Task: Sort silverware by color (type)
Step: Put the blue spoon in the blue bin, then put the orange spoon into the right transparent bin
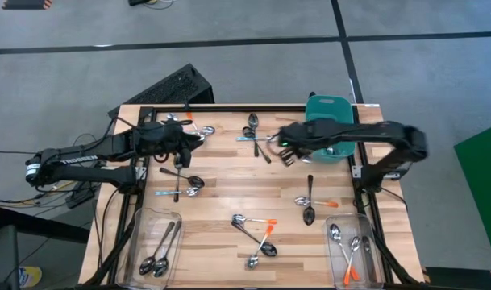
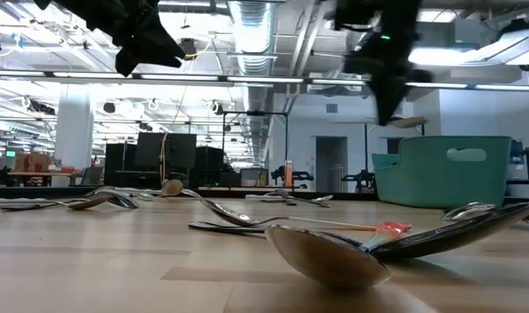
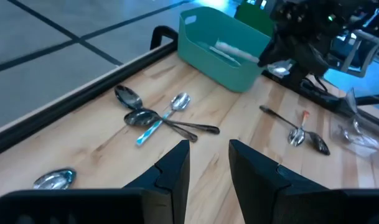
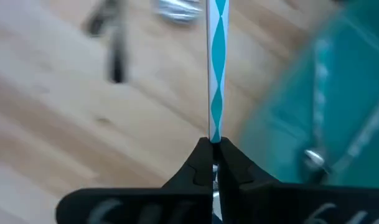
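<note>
1. Between the right gripper's point(image 4: 214, 155) fingers point(image 4: 192, 165), a blue-and-white striped spoon handle point(image 4: 216, 68) is being pinched hard near the neck, the two tips pressed together on it so that most of the handle is sticking out forward.
2. Just beside that grip, the teal tub point(image 1: 328, 122) is sitting at the far right of the tabletop point(image 1: 229, 189); I am judging this to be where the blue spoon is heading, so the arm is best carrying it level until it is over the tub's opening.
3. With so thin a hold near the neck, the spoon is likely to swing or slip; slow travel and a low release inside the tub are looking wise.
4. Farther out, the left gripper point(image 3: 209, 163) is hovering over the far left of the tabletop with its fingers spread and nothing between them.
5. Around both arms, loose spoons point(image 1: 253, 133) are lying scattered, with sorted ones resting in the clear bins point(image 1: 155, 246) at the near corners.
</note>
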{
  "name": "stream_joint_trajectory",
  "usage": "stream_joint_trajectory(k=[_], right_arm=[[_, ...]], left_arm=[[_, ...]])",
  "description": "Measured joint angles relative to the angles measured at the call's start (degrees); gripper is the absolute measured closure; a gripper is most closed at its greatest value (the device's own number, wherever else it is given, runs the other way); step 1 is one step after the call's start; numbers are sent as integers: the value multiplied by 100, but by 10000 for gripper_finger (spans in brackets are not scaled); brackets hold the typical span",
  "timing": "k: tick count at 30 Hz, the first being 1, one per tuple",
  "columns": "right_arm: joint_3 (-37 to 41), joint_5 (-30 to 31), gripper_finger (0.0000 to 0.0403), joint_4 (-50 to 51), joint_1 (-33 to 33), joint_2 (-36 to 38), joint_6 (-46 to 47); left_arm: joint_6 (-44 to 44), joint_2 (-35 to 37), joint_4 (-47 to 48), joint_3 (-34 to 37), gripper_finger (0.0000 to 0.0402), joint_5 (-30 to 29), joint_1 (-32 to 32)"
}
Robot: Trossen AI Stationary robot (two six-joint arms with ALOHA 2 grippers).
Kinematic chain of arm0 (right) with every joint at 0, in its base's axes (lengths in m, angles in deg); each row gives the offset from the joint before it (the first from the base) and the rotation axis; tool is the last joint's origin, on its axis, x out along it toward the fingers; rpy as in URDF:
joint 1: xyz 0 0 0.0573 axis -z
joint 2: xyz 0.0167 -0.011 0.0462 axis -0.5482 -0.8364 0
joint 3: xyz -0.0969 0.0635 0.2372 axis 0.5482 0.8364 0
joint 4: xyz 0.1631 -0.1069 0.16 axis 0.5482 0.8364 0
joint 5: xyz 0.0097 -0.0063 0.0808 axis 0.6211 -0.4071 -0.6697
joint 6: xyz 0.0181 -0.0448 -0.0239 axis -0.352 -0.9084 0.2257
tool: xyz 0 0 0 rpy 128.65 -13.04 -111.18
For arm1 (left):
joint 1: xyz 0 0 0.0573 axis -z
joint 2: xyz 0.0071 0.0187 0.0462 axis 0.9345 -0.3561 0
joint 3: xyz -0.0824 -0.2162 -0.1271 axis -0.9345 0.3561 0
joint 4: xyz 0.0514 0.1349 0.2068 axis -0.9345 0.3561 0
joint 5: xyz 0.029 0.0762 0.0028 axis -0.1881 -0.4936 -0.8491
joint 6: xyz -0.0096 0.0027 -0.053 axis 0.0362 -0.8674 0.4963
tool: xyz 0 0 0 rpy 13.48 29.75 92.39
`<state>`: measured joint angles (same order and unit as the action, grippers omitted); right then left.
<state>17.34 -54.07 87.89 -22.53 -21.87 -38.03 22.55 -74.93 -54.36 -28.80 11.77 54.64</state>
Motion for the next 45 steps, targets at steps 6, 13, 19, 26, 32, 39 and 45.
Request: stream_joint_trajectory(k=[6,13,19,26,32,39,45], right_arm=[[1180,243,391,-177,713,1279,524],[1668,505,391,-171,1622,1937,14],[1784,559,367,-208,2347,1814,-1097],[1874,149,263,-510,2841,1647,-1440],[1878,-34,178,-712,2806,1665,-1466],[1878,-511,169,-1429,2173,1701,-1531],[1877,-540,181,-1838,1433,1701,-1410]], left_arm=[[94,-131,6,0,303,-73,-43],[655,-620,-44,-2,303,-59,-57],[1347,-930,-31,-2,303,-429,-57],[1452,-893,-28,-2,303,-561,-27],[1471,-883,-36,-2,303,-428,-13],[1169,-883,-33,-2,303,-102,-13],[1169,-883,-37,-2,303,-260,-13]])
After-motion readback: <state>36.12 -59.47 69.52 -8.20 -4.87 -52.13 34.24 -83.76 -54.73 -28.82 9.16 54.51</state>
